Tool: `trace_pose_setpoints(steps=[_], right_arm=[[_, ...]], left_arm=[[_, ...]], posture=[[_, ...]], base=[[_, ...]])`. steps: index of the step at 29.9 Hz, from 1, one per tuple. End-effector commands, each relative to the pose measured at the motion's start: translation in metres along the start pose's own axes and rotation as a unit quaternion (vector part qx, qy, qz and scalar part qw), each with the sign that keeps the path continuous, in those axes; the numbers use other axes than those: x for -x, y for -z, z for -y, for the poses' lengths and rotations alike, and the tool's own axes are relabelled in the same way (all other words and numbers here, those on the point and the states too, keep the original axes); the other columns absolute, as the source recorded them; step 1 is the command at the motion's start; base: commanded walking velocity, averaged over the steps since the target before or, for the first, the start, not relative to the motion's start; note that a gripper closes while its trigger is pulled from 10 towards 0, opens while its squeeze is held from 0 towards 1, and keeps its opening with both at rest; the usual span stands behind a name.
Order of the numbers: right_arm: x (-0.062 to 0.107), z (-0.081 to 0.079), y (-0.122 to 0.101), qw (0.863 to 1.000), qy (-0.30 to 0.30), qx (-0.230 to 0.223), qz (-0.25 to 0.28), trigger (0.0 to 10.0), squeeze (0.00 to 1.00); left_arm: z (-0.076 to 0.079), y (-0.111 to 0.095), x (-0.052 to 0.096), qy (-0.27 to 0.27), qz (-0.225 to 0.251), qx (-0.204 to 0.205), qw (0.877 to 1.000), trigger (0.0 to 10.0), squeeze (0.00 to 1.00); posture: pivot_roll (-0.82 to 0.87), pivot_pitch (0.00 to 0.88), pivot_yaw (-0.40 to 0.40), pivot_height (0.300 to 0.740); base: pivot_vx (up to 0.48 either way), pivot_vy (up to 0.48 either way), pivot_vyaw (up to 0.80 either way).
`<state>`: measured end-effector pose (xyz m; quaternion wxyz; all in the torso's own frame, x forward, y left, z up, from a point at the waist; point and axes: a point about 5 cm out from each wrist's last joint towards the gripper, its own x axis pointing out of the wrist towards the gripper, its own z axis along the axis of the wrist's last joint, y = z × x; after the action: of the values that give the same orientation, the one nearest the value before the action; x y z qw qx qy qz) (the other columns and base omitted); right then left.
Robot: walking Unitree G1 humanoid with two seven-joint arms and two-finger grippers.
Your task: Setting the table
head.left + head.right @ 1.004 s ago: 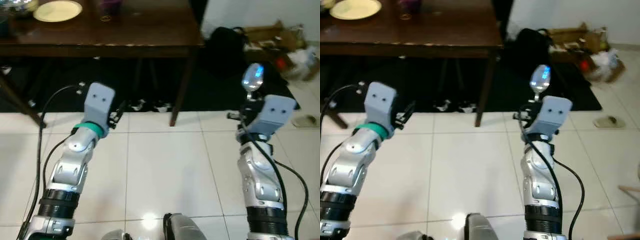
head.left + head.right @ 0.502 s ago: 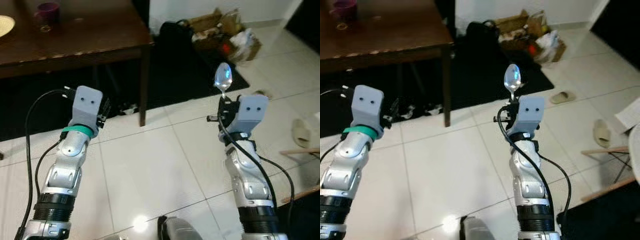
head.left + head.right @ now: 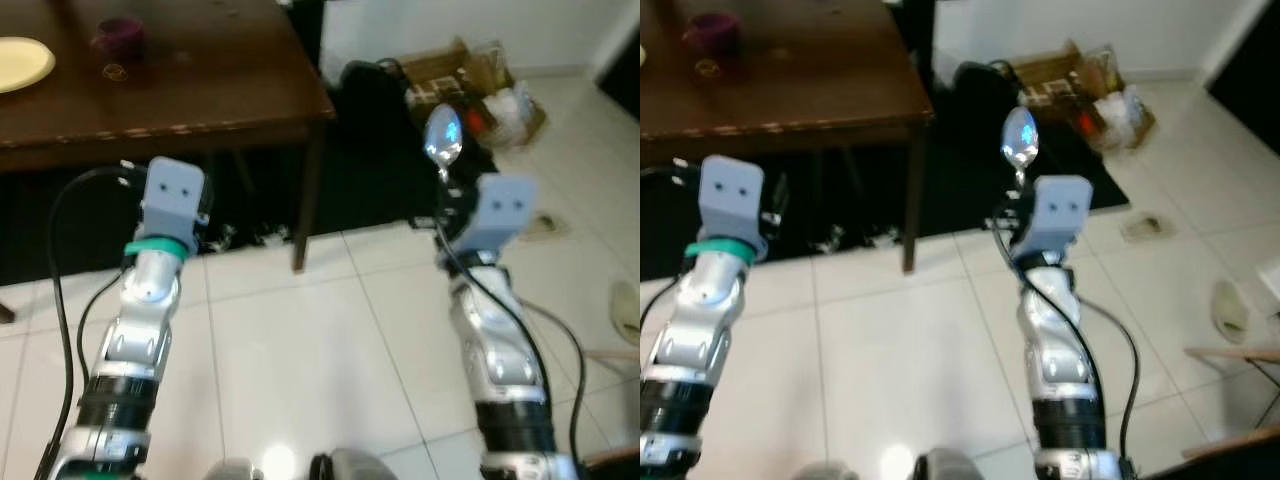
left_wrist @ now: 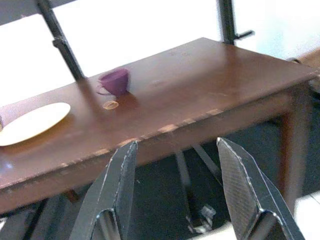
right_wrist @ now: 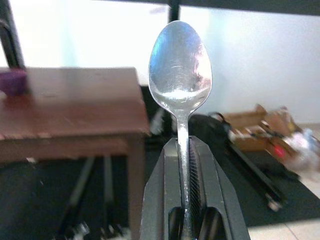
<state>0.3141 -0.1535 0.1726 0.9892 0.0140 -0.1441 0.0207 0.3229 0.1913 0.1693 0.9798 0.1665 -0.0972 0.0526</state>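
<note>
Table (image 3: 200, 90) ahead, spoon (image 5: 180, 75) between fingers (image 5: 162, 200)

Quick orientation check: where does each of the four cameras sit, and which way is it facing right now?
Left eye view: head, looking down at the table corner and tiled floor; both arms show.
Right eye view: same scene; right gripper holds the spoon upright.
Left wrist view: along the open left gripper at the plate and purple cup.
Right wrist view: along closed fingers at the spoon.
All views share the table.
</note>
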Motion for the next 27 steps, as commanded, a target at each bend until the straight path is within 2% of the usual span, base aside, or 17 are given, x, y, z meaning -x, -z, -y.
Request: trace_pose_setpoints(steps=[1, 15, 24, 27], right_arm=[[0.001, -0.002, 0.001, 1.0, -0.008, -0.008, 0.0, 10.0, 0.0], [-0.005, -0.008, -0.015, 0.998, -0.036, -0.036, 0.032, 10.0, 0.0], [-0.005, -0.014, -0.014, 0.997, -0.06, -0.034, 0.028, 10.0, 0.0], [-0.005, -0.015, -0.009, 0.998, -0.058, -0.026, 0.016, 10.0, 0.0]], left_arm=[[0.003, 0.003, 0.002, 0.0, -0.001, -0.008, 1.0, 10.0, 0.0], [0.003, -0.032, -0.004, -0.009, 0.096, -0.031, 0.995, 10.0, 0.0], [0.001, -0.037, -0.004, -0.018, 0.109, -0.039, 0.993, 10.0, 0.0], [0.001, -0.036, -0.003, -0.019, 0.109, -0.038, 0.993, 10.0, 0.0]], posture=[[0.05, 0.0, 0.001, 0.74], [0.05, 0.0, 0.008, 0.74], [0.06, 0.0, 0.006, 0.74], [0.06, 0.0, 0.008, 0.74]], base=[[0.469, 0.0, 0.0], [0.469, 0.0, 0.0], [0.469, 0.0, 0.0], [0.469, 0.0, 0.74]])
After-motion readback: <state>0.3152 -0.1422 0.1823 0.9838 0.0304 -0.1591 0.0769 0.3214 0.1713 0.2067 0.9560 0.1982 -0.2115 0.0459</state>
